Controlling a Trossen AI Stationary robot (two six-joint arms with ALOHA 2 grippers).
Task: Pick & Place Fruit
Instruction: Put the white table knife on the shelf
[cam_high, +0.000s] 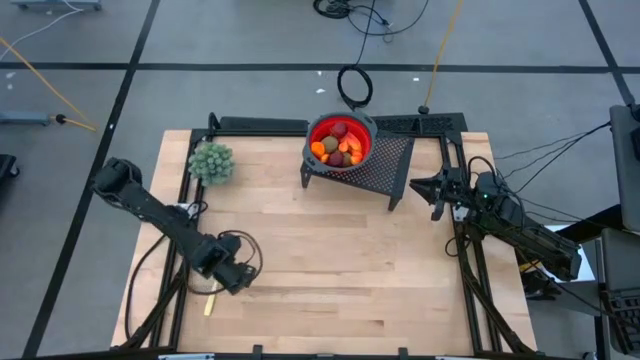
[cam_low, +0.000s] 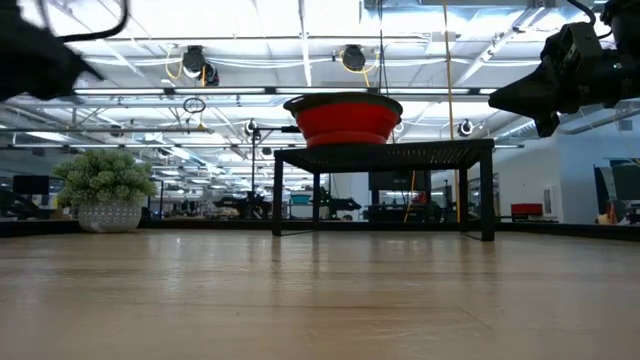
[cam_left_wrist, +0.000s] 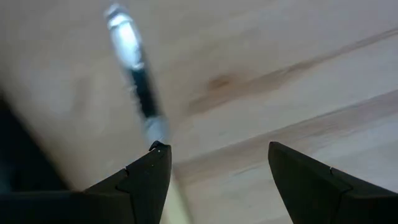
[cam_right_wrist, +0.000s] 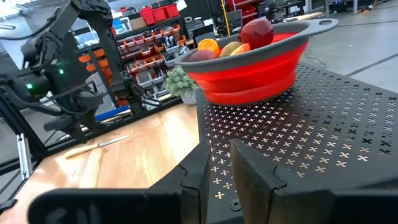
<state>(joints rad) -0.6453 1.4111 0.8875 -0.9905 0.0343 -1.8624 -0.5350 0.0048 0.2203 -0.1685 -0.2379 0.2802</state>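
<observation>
The fruit (cam_high: 339, 145) lies heaped in a red bowl (cam_high: 360, 128) that stands on a black perforated rack (cam_high: 392, 165) at the table's far middle. A dark red ball (cam_right_wrist: 256, 30) and orange pieces (cam_right_wrist: 208, 45) show above the rim. My left gripper (cam_left_wrist: 217, 149) is open, pointing down over the table's near left (cam_high: 235, 275), above a yellow-handled knife (cam_left_wrist: 134, 74) whose blade runs under one fingertip. It does not touch the knife. My right gripper (cam_right_wrist: 217, 163) hangs level at the rack's right end (cam_high: 425, 188), shut on nothing.
A bushy green plant in a pot (cam_high: 212, 162) stands at the far left. The knife's yellow handle (cam_high: 210, 305) lies near the front edge. Black frame rails (cam_high: 462, 250) run along the table's sides. Bare wood spreads across the middle (cam_high: 340, 260).
</observation>
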